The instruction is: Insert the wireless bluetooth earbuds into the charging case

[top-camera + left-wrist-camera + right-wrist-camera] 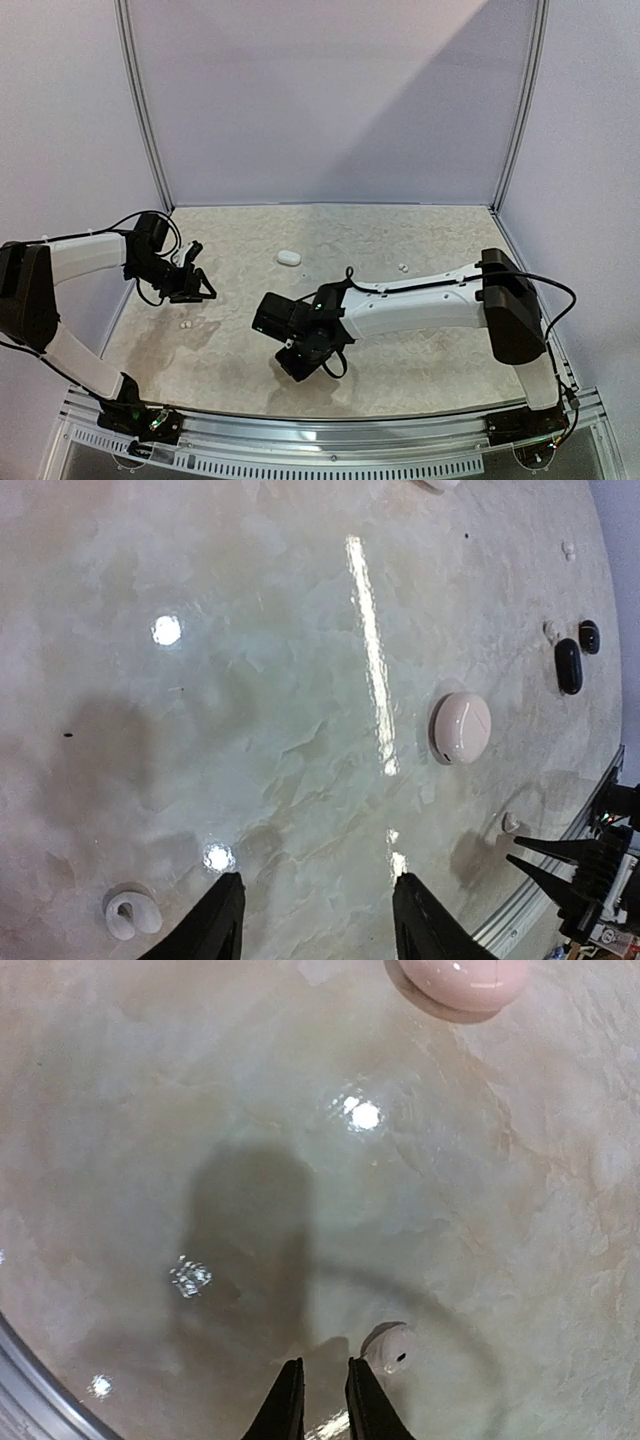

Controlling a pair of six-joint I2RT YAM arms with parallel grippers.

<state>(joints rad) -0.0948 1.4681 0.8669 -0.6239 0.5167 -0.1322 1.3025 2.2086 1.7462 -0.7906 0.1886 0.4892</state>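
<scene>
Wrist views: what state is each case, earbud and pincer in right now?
Left pincer: open, empty.
Right pincer: narrow gap, empty.
White case: closed, on the table.
Black case: lying flat; lid too small to tell.
White earbud: loose, just beside the right pincer, not gripped.
Curled white earbud: loose, near the left pincer.

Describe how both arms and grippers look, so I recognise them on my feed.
Both arms match: the left arm and right arm have white link shells, bulky black joint housings and thin black cables looping outside. The left gripper and right gripper each have two slim, tapered black fingers.
</scene>
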